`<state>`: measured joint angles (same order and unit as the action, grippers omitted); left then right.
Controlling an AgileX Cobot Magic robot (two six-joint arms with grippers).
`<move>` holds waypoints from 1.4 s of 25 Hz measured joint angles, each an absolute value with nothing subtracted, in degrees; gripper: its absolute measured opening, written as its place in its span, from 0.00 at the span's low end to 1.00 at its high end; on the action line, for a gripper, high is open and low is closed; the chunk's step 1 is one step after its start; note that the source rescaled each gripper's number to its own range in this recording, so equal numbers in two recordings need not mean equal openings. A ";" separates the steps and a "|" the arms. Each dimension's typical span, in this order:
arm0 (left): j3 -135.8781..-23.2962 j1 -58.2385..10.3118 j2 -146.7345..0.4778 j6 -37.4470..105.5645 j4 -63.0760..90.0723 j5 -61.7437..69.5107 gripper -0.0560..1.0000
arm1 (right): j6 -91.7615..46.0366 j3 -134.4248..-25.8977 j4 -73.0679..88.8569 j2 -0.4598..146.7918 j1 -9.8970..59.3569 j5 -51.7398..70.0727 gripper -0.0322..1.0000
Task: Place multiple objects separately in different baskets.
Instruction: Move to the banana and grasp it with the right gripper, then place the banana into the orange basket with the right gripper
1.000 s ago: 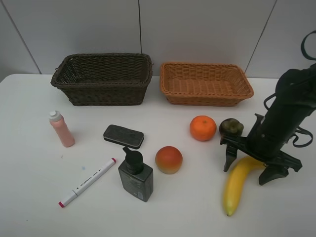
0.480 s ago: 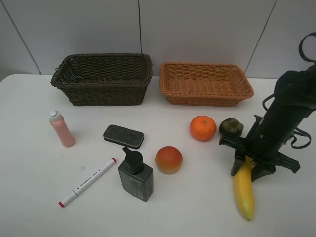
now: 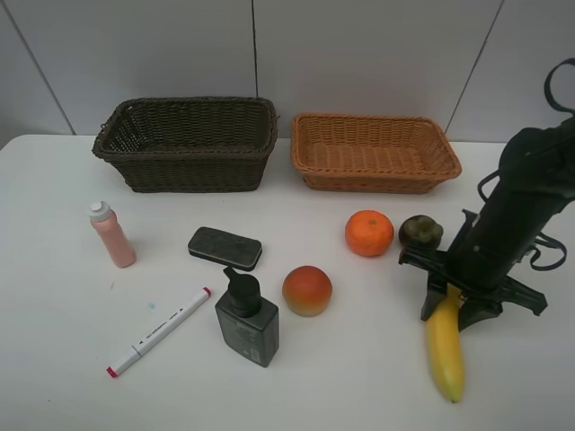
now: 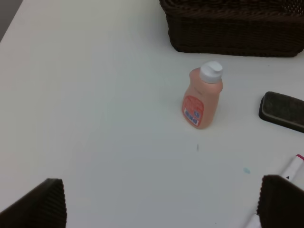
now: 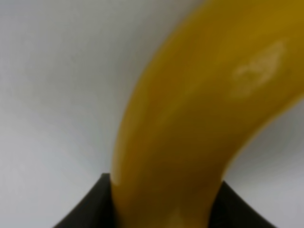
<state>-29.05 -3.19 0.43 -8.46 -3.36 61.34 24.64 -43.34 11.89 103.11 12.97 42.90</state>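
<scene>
We note the right hand (image 3: 447,303) clenched on the banana (image 3: 446,352) at its far end, 4 o'clock on the worktop (image 3: 359,382). Long axis runs 12-to-6, free tip toward 6. Left hand (image 4: 159,209) spread wide.

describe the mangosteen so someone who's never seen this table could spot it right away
Find the orange-tan basket at the back right of the white table; two round fruits sit just in front of it. The mangosteen is the right-hand one, beside the orange. It is smaller and dull dark brown, not bright orange.
</scene>
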 joint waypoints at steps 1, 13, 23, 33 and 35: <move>-29.05 -3.19 0.43 -8.46 -3.36 61.34 1.00 | 24.64 -43.59 11.82 102.69 12.97 43.90 0.06; -29.05 -3.19 0.43 -8.46 -3.36 61.34 1.00 | 11.52 -73.43 -6.23 88.90 12.97 62.74 0.06; -29.05 -3.19 0.43 -8.46 -3.36 61.34 1.00 | -28.72 -91.38 -10.05 103.64 15.56 53.18 0.06; -29.05 -3.19 0.43 -8.46 -3.36 61.34 1.00 | -46.94 -96.65 -15.28 119.27 22.17 37.97 0.06; -29.05 -3.19 0.43 -8.46 -3.36 61.34 1.00 | -47.13 -96.93 -15.46 121.87 22.63 37.19 0.06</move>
<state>-29.05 -3.19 0.43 -8.46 -3.36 61.34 -47.13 -96.93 -15.46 121.87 22.63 37.19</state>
